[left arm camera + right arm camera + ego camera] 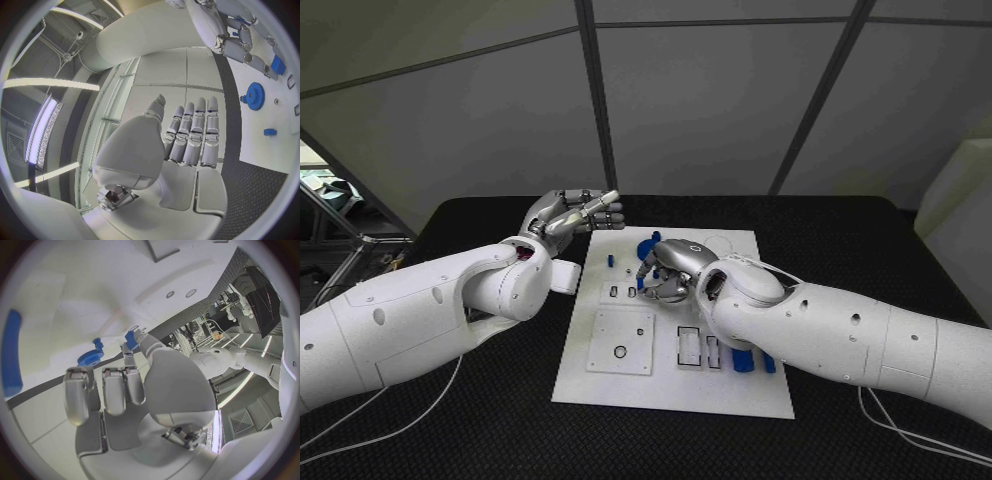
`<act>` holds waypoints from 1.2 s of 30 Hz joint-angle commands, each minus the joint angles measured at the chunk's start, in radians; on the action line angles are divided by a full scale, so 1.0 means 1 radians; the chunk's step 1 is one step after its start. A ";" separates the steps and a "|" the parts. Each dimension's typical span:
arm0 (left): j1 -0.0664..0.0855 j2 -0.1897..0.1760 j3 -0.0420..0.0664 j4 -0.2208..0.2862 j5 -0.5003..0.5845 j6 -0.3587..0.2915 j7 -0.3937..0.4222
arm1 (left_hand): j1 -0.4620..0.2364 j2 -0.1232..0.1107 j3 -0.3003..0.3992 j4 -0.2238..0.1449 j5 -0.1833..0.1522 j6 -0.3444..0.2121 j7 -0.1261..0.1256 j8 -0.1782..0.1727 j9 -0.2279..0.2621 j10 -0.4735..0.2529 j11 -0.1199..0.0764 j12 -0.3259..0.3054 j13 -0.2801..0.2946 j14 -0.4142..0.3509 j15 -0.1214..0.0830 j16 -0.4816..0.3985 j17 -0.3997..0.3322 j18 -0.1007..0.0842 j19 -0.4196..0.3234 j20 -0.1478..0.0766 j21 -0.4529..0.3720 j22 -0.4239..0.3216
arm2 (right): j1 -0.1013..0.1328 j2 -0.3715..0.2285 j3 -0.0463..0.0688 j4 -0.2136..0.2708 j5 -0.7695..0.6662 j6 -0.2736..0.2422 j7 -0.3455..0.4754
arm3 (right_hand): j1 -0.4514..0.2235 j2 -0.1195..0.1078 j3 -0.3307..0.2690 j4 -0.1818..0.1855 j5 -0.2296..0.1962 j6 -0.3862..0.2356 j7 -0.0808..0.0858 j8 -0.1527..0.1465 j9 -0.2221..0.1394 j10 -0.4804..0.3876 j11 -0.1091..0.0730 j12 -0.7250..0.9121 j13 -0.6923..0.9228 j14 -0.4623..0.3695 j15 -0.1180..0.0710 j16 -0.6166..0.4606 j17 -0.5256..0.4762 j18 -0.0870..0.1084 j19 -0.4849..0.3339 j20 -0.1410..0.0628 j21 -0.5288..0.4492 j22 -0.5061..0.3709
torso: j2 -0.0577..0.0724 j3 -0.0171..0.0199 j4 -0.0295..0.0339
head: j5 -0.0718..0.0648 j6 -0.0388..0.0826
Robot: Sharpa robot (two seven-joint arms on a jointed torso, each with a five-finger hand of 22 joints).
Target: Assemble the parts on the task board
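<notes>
While the right robot hand (pixel 678 268) sits low over the middle of the task board (pixel 625 385), fingers curled down, it looks to be pinching a small blue part (pixel 131 339) between thumb and a fingertip in the right wrist view; grip contact is partly hidden, so not fully certain. Just past those fingertips in that view: a blue gear (pixel 91 358) lying flat on the board, and a long blue bar (pixel 11 360) near the view's rim. Left robot hand (pixel 570 214) is raised off the board's far left corner, fingers straight and close together, palm holding nothing; left wrist view shows the same flat fingers (pixel 194 132). Left wrist view also picks up the gear (pixel 254 95) and a small blue block (pixel 269 132) on the white plate. More blue pieces (pixel 750 360) lie by the slots at the board's near right. Board rests on the black bench (pixel 488 420).
</notes>
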 commanded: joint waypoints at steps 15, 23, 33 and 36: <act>0.002 0.000 0.001 0.001 -0.005 0.013 0.001 | 0.003 0.006 0.000 -0.004 0.003 0.001 0.008 -0.004 0.000 -0.001 0.007 -0.004 -0.001 -0.005 0.001 -0.004 0.001 -0.014 -0.003 0.001 -0.004 -0.002 | -0.008 0.008 -0.002 -0.006 -0.025 0.067 -0.012 | -0.016 0.000 -0.004 -0.006 0.006 0.013 -0.008 -0.001 0.008 0.055 -0.007 0.001 0.165 0.072 -0.005 -0.003 0.115 -0.015 0.105 -0.006 0.006 0.263 | 0.000 0.0000 -0.0001 | 0.004 -0.006; 0.002 0.000 0.001 0.000 -0.005 0.012 0.000 | 0.003 0.006 0.000 -0.004 0.003 0.001 0.008 -0.004 0.000 -0.001 0.007 -0.004 -0.001 -0.005 0.001 -0.004 0.001 -0.014 -0.003 0.001 -0.004 -0.002 | -0.008 0.006 -0.003 -0.009 -0.025 0.077 -0.018 | -0.021 -0.001 -0.005 -0.005 0.005 0.012 -0.007 -0.002 0.008 0.054 -0.006 -0.001 0.163 0.072 -0.005 -0.004 0.113 -0.015 0.105 -0.006 0.006 0.263 | 0.000 0.0001 -0.0002 | 0.007 -0.008; 0.002 0.000 0.001 -0.001 -0.005 0.013 0.000 | 0.003 0.006 0.000 -0.004 0.003 0.001 0.008 -0.004 0.000 -0.001 0.007 -0.004 -0.001 -0.005 0.001 -0.004 0.001 -0.014 -0.003 0.001 -0.004 -0.002 | -0.009 0.008 -0.003 -0.011 -0.026 0.082 -0.021 | -0.033 -0.007 -0.009 -0.006 0.004 0.002 -0.004 -0.009 0.007 0.052 -0.004 -0.004 0.160 0.070 -0.004 -0.008 0.106 -0.015 0.105 -0.005 0.006 0.263 | 0.000 0.0005 0.0001 | 0.007 -0.007; 0.002 0.000 0.001 -0.001 -0.005 0.013 0.000 | 0.003 0.006 0.000 -0.004 0.003 0.001 0.008 -0.004 0.000 -0.001 0.007 -0.004 -0.001 -0.005 0.001 -0.004 0.001 -0.014 -0.003 0.001 -0.004 -0.002 | -0.009 0.009 -0.003 -0.011 -0.029 0.076 -0.025 | -0.044 -0.017 -0.014 -0.008 0.003 -0.023 0.003 -0.015 0.002 0.048 0.001 -0.010 0.155 0.069 0.000 -0.011 0.100 -0.015 0.105 -0.003 0.006 0.263 | 0.000 0.0002 -0.0003 | 0.007 -0.007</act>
